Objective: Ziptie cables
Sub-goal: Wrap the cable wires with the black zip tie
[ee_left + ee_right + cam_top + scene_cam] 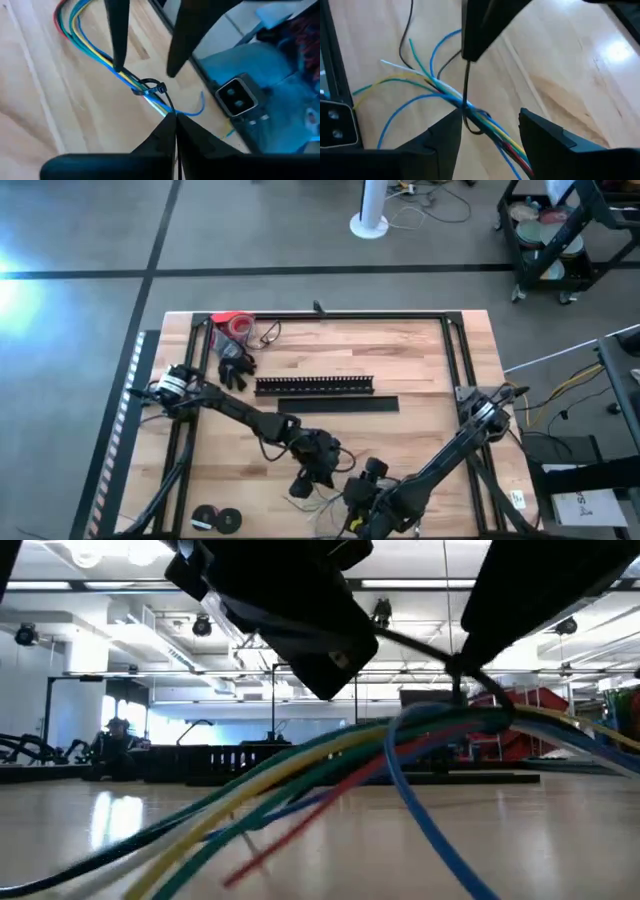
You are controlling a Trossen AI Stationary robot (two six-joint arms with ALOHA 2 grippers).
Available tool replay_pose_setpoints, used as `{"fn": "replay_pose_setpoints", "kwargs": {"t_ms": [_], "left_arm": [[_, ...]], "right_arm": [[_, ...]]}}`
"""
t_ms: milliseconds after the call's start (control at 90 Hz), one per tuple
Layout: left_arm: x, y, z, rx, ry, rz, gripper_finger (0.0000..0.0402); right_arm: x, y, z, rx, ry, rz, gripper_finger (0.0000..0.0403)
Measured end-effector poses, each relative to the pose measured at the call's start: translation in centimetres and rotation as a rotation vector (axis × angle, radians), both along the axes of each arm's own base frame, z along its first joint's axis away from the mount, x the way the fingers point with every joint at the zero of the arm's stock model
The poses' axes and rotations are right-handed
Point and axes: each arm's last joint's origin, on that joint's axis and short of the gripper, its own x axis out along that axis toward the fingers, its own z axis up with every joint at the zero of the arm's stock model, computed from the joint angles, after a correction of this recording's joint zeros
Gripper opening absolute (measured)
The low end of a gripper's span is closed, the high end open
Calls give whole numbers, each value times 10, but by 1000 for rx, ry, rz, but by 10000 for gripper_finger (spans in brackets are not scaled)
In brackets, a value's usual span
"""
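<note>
High view shows the wooden table [420, 370] with a slotted black bar [315, 385] and a flat black strip [338, 405] lying across its middle, well apart from the work at the near edge. A red roll [235, 323] and a dark bundle [235, 366] sit by the far left corner, and two black rolls [216, 520] lie near the left front edge. None of these lies between the arms and the work.

The cables [440, 90], blue, yellow, green, red and white strands, are held up off the wood near the front edge, gathered by a black zip tie [150, 86] looped around them. The left gripper [175, 117] has its fingers pressed together on the tie's thin tail, just beside the loop. The right gripper [490, 114] is spread wide, one finger on each side of the bundle; whether it touches the strands is unclear.
</note>
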Motion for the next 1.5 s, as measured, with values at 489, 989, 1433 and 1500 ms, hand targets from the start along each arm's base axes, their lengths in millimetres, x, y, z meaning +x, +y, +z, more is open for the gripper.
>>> {"fn": "replay_pose_setpoints", "kwargs": {"t_ms": [489, 989, 1433, 1500], "left_arm": [[2, 4, 2, -79, 63, 82, 0], [8, 7, 9, -125, -4, 110, 0], [11, 9, 10, -100, -54, 136, 0], [11, 9, 11, -101, -56, 136, 0]], "right_arm": [[5, 8, -17, -21, -63, 7, 78], [-1, 9, -39, 9, -98, -133, 2], [-6, 14, -75, -5, -38, -162, 0], [-6, 14, -76, 1, -32, -164, 0]]}}
